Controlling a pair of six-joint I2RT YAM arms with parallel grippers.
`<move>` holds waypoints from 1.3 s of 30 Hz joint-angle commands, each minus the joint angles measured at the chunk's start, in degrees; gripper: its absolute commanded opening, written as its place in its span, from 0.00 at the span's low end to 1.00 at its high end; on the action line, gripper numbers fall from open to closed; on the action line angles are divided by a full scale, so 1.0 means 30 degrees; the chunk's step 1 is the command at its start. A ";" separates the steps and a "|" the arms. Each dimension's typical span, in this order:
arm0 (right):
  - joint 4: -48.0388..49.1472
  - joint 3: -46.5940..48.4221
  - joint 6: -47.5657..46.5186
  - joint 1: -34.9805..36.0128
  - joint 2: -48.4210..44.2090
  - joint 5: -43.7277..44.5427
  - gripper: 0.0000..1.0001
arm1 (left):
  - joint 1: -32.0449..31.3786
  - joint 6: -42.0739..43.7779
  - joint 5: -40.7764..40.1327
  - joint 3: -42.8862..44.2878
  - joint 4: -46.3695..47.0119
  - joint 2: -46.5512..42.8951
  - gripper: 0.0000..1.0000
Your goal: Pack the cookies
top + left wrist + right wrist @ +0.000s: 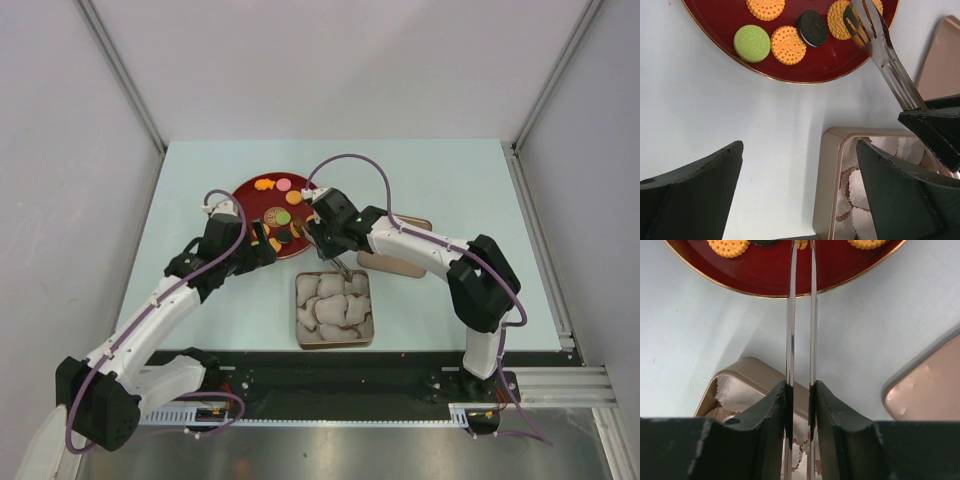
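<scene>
The cookies lie on a red plate (250, 190): green (752, 43), orange (788, 45) and dark brown (812, 28) ones show in the left wrist view. My right gripper (325, 240) (801, 390) is shut on metal tongs (885, 55) (791, 315). The tong tips sit over an orange cookie (840, 20) at the plate's near edge; I cannot tell if it is pinched. My left gripper (265, 243) (800, 200) is open and empty, well above the table between the plate and a gold tin (333, 343) (832, 170).
The tin is lined with crumpled white paper cups (332, 305) and stands in front of the plate. Its lid (400, 262) (930, 390) lies flat to the right, under my right arm. Both arms crowd the space around the plate's near edge.
</scene>
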 commanded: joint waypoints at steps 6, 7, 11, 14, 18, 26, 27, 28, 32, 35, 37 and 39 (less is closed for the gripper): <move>0.0269 0.0738 0.0194 -0.0161 -0.1138 0.0254 0.18 | 0.0109 0.0028 0.0238 -0.0143 0.0432 -0.0032 1.00; 0.0123 0.0737 0.0194 -0.0220 -0.1750 0.0402 0.18 | 0.0109 0.0028 0.0209 -0.0143 0.0403 -0.0032 1.00; -0.0404 0.0445 0.0135 -0.0396 -0.3740 0.0988 0.17 | 0.0109 -0.0001 0.0238 -0.0114 0.0432 -0.0003 1.00; -0.1048 -0.0052 0.0105 -0.0397 -0.5148 0.1252 0.15 | 0.0109 -0.0001 0.0267 -0.0114 0.0519 0.0026 0.99; -0.1897 -0.1136 0.0427 -0.0338 -0.6909 0.1633 0.09 | 0.0109 -0.0001 0.0355 -0.0143 0.0520 0.0085 0.99; -0.4417 -0.3597 0.2182 0.0832 -1.0718 0.2892 0.00 | 0.0109 -0.0001 0.0501 -0.0231 0.0666 0.0173 0.99; -0.4622 -0.3802 0.2389 0.1153 -1.1098 0.3038 0.00 | 0.0109 0.0028 0.0618 -0.0231 0.0724 0.0202 1.00; -0.4914 -0.4355 0.2710 0.1331 -1.1740 0.3040 0.00 | 0.0080 -0.0001 0.0677 -0.0231 0.0754 0.0289 0.99; -0.5356 -0.5560 0.4495 0.2238 -1.3267 0.3069 0.00 | 0.0079 -0.0001 0.0853 -0.0231 0.0783 0.0437 0.99; -0.5415 -0.6322 0.5404 0.2796 -1.4205 0.2983 0.00 | 0.0079 0.0057 0.0853 -0.0231 0.0783 0.0466 0.99; -0.5328 -0.6906 0.5671 0.3117 -1.4528 0.2574 0.00 | 0.0079 0.0086 0.0970 -0.0231 0.0813 0.0553 0.99; -0.5385 -0.7230 0.5847 0.3411 -1.4763 0.2191 0.00 | 0.0079 0.0057 0.1029 -0.0260 0.0842 0.0642 0.99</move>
